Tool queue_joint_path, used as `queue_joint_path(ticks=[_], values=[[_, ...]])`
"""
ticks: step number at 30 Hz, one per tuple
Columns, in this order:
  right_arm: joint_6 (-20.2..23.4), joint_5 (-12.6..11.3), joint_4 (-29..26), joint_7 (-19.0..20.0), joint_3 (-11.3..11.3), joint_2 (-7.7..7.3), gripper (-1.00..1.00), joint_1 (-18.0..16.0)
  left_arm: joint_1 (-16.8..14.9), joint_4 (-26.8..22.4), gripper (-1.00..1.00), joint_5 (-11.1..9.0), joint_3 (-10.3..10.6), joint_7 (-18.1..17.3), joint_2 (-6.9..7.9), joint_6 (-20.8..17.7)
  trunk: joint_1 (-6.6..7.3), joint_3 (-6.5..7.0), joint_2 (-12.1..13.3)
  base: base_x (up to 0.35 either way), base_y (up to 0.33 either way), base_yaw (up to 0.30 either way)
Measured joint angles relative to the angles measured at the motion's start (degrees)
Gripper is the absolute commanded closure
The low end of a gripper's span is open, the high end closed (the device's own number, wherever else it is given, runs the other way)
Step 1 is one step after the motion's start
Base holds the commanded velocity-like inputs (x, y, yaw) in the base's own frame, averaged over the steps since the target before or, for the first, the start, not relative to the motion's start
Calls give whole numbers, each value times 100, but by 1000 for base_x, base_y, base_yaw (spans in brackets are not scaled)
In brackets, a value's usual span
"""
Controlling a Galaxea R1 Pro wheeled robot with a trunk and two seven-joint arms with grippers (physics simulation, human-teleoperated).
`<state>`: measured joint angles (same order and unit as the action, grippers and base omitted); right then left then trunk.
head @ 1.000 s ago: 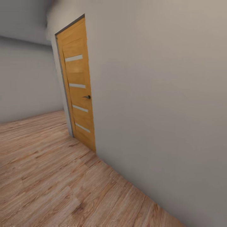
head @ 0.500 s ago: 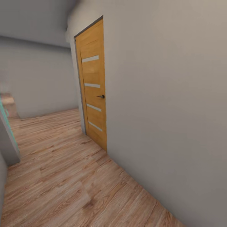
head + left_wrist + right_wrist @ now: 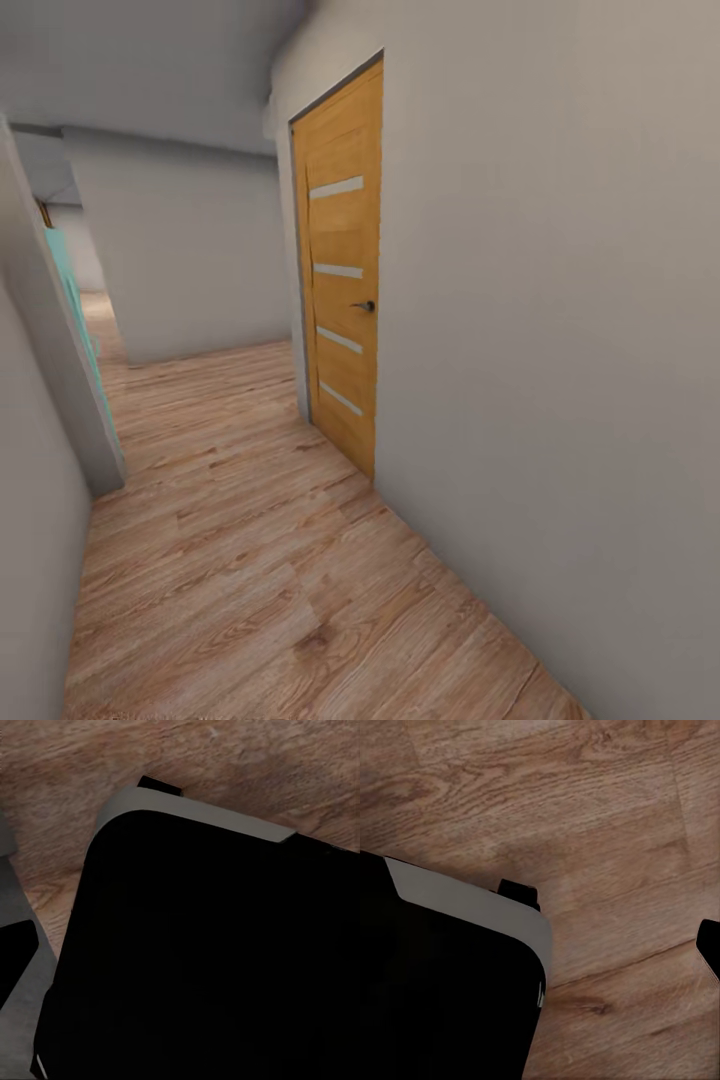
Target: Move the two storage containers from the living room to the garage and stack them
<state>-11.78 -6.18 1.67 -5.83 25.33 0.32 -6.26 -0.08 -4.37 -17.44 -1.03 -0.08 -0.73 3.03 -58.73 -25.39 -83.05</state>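
Observation:
The two storage containers are out of view. I am in a narrow hallway with light wood plank flooring (image 3: 250,560). Both wrist views look down on my own black base (image 3: 210,960) (image 3: 442,997) and the planks beside it. A dark sliver at the edge of the right wrist view looks like one fingertip (image 3: 711,945); a similar dark piece (image 3: 15,960) sits at the edge of the left wrist view. The frames do not tell how the jaws stand.
A closed orange wooden door (image 3: 345,270) with a dark handle (image 3: 365,306) is set in the grey wall (image 3: 560,350) on my right. Another grey wall (image 3: 30,500) stands close on my left, with a teal panel (image 3: 70,290) behind its corner. The corridor runs ahead to a grey wall (image 3: 190,250).
The camera has moved: the door has slid to the right in the picture, and the left wall, the teal panel and a passage at the far left have come into view.

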Motion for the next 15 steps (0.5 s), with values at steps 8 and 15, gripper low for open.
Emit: queue_joint_path(ticks=[8, 15], values=[[2, 0, 0, -4, 0, -8, -100, 0, 0, 11, -100, -25, -18, -1, -21, -3, 0, 0, 0, 0, 0, 274], [2, 4, 0, -4, 1, -8, -100, 0, 0, 54, -100, -9, -21, -31, -22, -10, 2, 0, 0, 57, 0, 274]])
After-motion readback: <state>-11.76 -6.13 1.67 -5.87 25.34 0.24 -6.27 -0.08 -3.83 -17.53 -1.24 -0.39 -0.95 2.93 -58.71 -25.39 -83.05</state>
